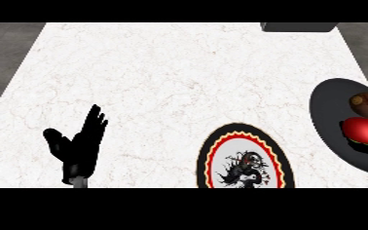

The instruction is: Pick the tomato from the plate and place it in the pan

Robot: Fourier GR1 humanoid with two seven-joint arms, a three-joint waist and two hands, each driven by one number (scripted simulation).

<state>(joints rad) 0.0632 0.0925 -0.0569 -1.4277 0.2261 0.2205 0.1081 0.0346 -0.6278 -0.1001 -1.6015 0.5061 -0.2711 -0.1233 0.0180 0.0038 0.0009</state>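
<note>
We record the tomato (357, 128) at the right edge of the frame, a red round shape lying on the dark plate (332, 108), which is itself cut off by that edge. A brown object (358, 100) sits just above the tomato on the same plate, close to it; whether the two touch we cannot tell. The pan (210, 152), black-rimmed with red and yellow bands and a dark figure at its centre, lies at the lower middle of the frame, just left of the plate, and carries nothing that we can see. The left hand (78, 145) shows at the lower left, fingers straight and pointing up, thumb spread to the left, holding nothing; it appears to be at rest. The right hand does not show. The tomato thus lies far across the frame from the only visible hand, with the pan between them; being round, it offers no long axis. We judge the placing step not yet met, since the tomato is on the plate and not in the pan. The counter (158, 73) is pale marble with faint veining, broad and bare across the upper and middle frame. A dark box (298, 27) stands at the upper right, and grey floor borders the counter on both sides.
</note>
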